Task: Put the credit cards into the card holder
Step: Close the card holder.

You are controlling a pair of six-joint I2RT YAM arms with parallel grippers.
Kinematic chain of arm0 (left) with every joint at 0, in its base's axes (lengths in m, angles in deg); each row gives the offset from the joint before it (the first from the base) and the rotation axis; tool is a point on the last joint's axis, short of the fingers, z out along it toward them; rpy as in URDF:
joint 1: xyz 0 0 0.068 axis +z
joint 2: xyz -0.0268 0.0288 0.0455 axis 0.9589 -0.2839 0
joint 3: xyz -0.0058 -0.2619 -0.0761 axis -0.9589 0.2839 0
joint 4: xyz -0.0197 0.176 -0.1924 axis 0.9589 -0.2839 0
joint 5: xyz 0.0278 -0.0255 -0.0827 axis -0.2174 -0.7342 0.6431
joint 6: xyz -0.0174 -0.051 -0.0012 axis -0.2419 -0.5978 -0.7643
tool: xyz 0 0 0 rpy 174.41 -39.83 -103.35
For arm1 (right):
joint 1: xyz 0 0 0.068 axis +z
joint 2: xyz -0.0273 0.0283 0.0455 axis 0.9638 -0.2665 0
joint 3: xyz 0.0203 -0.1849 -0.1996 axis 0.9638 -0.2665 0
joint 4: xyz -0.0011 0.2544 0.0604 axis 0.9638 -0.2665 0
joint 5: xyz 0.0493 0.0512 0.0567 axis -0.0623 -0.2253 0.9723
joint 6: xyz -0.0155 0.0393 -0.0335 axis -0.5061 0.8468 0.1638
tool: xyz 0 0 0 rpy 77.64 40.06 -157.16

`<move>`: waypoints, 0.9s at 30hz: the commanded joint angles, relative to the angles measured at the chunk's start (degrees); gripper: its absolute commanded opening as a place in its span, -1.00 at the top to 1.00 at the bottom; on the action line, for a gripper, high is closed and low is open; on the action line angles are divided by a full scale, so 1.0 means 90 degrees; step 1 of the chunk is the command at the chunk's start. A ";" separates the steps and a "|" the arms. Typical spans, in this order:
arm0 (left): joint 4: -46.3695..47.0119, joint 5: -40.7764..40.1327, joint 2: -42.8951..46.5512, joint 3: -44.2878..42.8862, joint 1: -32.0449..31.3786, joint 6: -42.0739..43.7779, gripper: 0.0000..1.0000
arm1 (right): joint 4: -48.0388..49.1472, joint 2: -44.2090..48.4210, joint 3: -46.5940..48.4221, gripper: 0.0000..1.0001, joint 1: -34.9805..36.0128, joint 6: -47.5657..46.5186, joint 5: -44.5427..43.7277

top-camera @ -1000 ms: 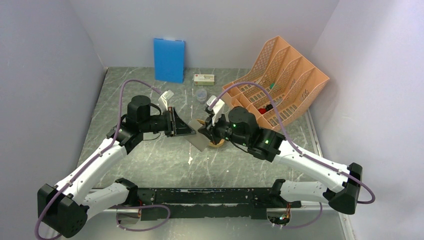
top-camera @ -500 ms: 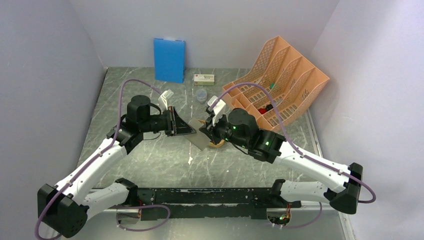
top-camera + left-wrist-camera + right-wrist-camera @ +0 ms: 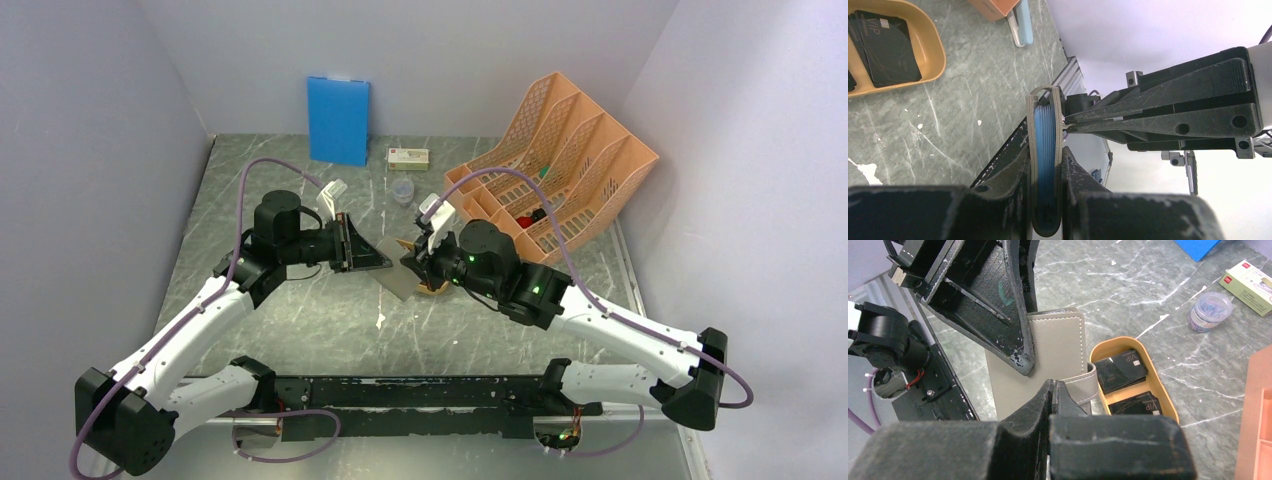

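Note:
My left gripper [image 3: 1045, 155] is shut on the card holder [image 3: 1044, 125]. I see the holder edge-on, a grey case with blue inner pockets. In the top view the card holder [image 3: 400, 281] hangs tilted between the two arms, above the table. My right gripper [image 3: 1053, 385] is shut, and its tips rest against the holder's grey strap [image 3: 1087, 382]. No card shows between them. Black credit cards [image 3: 1120, 371] lie in two stacks in the mustard-yellow tray [image 3: 1160, 390], just right of the holder. The left fingers [image 3: 1013, 330] clamp the holder's upper edge.
A blue board [image 3: 338, 120] leans on the back wall. An orange file rack [image 3: 560, 160] stands at the back right. A small box [image 3: 408, 157] and a clear cup of clips [image 3: 1209, 312] sit behind the tray.
The right arm has shifted very slightly. Both grippers and the holder stay as they were.

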State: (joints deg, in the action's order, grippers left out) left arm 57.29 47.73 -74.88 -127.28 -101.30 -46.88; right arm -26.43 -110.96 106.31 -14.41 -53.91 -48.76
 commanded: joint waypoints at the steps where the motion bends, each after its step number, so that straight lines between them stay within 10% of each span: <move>1: 0.0625 0.0242 0.0141 -0.0171 0.0012 -0.0044 0.91 | -0.0010 0.0023 -0.0208 1.00 0.0035 0.0300 0.0240; 7: -0.0102 -0.0039 0.0114 -0.0420 0.0010 0.0477 0.91 | -0.0412 0.0175 0.0050 0.95 0.0033 0.0288 0.0315; 16: -0.0575 -0.0226 0.0136 -0.0541 0.0007 0.0854 0.91 | -0.1598 0.0222 0.0925 0.20 -0.0187 0.0336 0.0756; 27: -0.0864 -0.0181 0.0157 -0.0674 0.0012 0.1102 0.90 | -0.1822 -0.0183 0.1398 0.17 -0.1087 0.0329 0.2038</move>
State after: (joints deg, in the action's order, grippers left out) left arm 49.86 45.83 -74.73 -130.95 -101.34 -38.22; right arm -41.12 -111.03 117.13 -23.61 -51.07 -35.67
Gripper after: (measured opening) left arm 0.211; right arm 0.412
